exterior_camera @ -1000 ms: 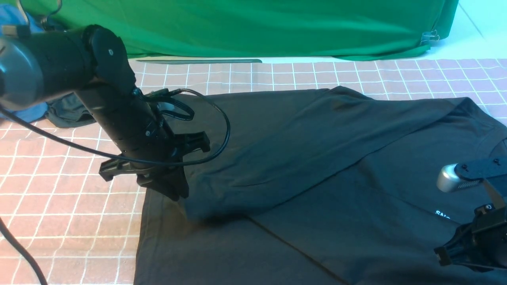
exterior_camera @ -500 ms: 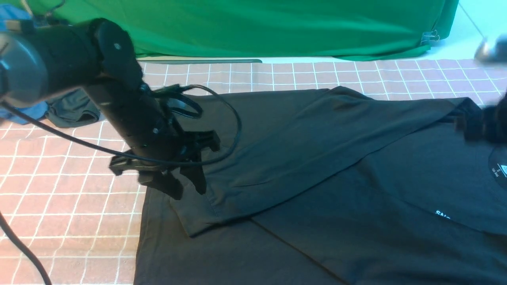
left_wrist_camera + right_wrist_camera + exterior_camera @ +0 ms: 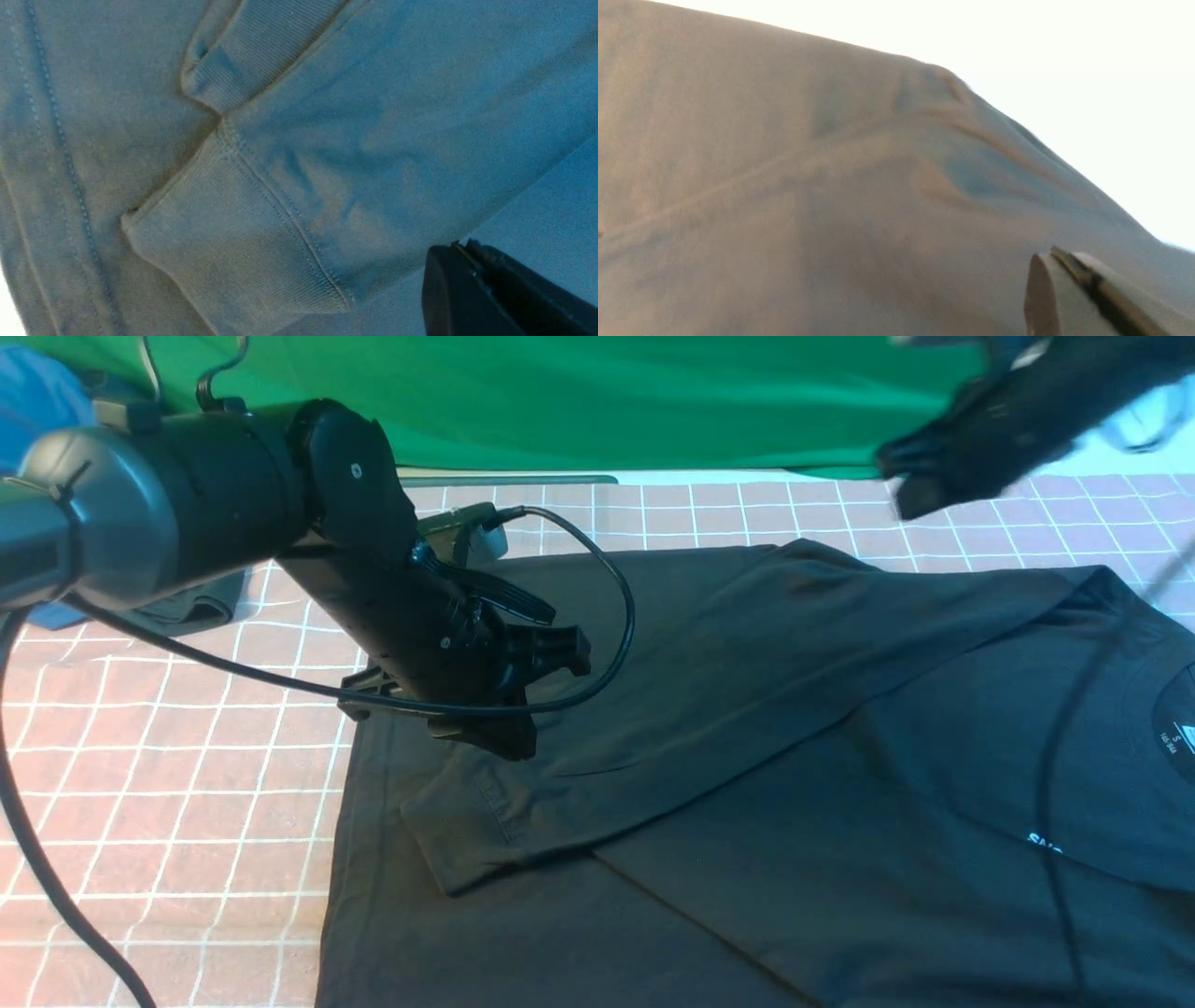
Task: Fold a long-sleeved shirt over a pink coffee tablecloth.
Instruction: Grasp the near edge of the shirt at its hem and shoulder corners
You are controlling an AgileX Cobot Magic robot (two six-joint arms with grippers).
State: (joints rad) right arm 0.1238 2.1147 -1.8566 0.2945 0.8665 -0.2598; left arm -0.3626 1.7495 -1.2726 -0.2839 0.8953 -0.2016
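The black long-sleeved shirt (image 3: 840,784) lies spread on the pink coffee tablecloth (image 3: 168,803), with white print partly showing at the right. One sleeve is folded across the body, and its ribbed cuff (image 3: 457,840) lies flat near the shirt's left edge. My left gripper (image 3: 516,747) hovers just above that sleeve, shut and holding nothing. In the left wrist view the gripper (image 3: 460,245) has its jaws pressed together beside the cuff (image 3: 233,261), and a second cuff (image 3: 243,60) lies close by. My right gripper (image 3: 910,490) is raised at the far right, blurred. In its wrist view the gripper (image 3: 1048,254) is shut over shirt fabric (image 3: 784,186).
A green backdrop cloth (image 3: 653,401) hangs behind the table. A smaller dark garment (image 3: 201,602) and a blue garment (image 3: 33,392) lie at the far left, behind my left arm. A black cable (image 3: 607,616) loops off the left wrist.
My left gripper opened, dropped the sleeve flat onto the shirt, then shut and drew up and back. My right arm rose from the lower right to the upper right.
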